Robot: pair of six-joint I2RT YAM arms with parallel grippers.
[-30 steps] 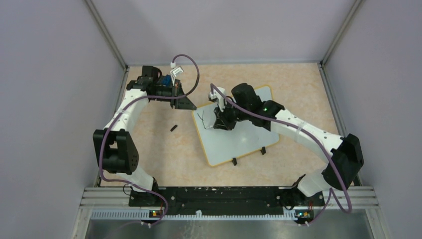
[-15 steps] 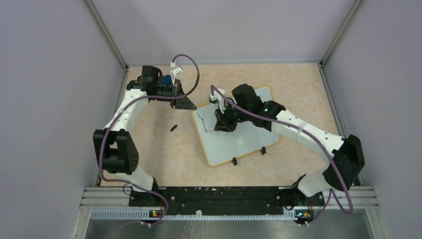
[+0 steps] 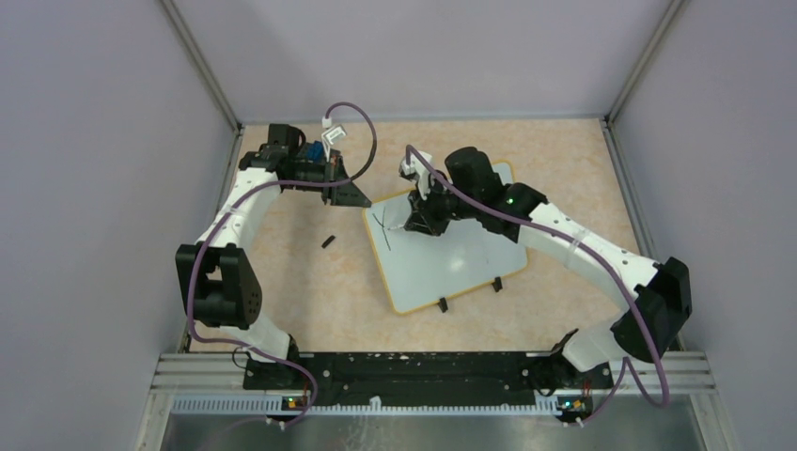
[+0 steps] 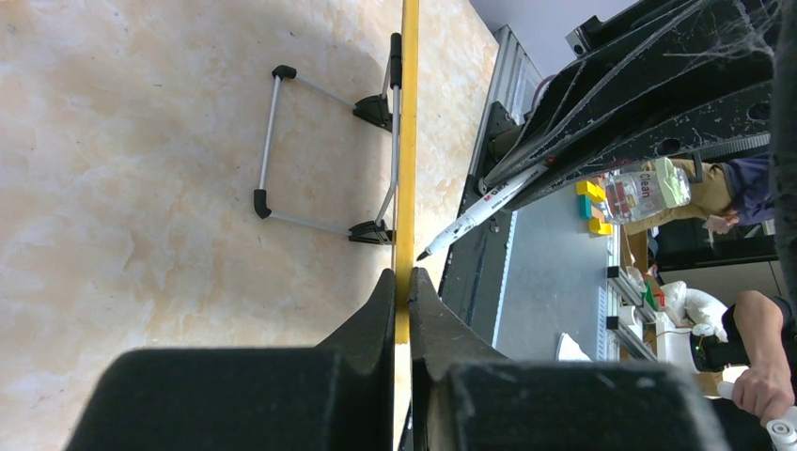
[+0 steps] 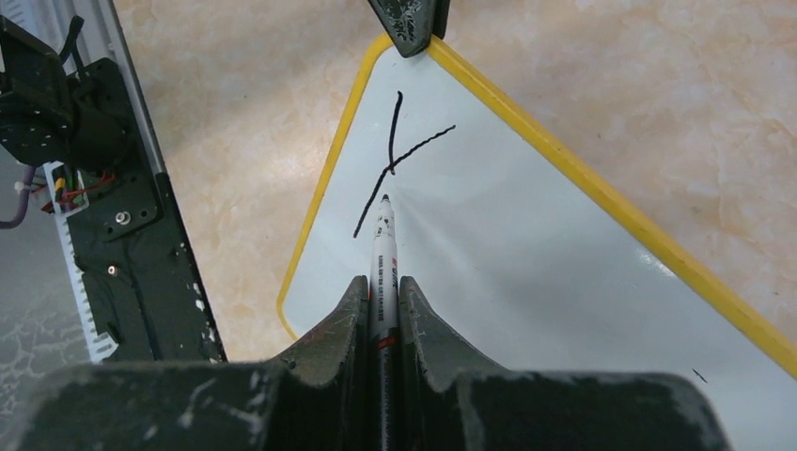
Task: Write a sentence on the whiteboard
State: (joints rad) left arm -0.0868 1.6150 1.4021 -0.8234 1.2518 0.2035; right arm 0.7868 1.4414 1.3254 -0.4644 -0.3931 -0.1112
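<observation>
The whiteboard, white with a yellow rim, lies tilted at mid-table. My left gripper is shut on its far-left corner; the left wrist view shows the rim edge-on between the closed jaws of the gripper. My right gripper is shut on a white marker over the board's far-left part. The marker's tip is just below two crossing black strokes, the only lettering of the sentence that shows, also faint from above. The marker also shows in the left wrist view.
A small black cap lies on the table left of the board. Black clip feet stick out at the board's near edge. A wire stand sits under the board. Grey walls close in the table on three sides.
My right gripper has moved a little toward the board's far edge with the marker. The left arm and the board have not moved.
</observation>
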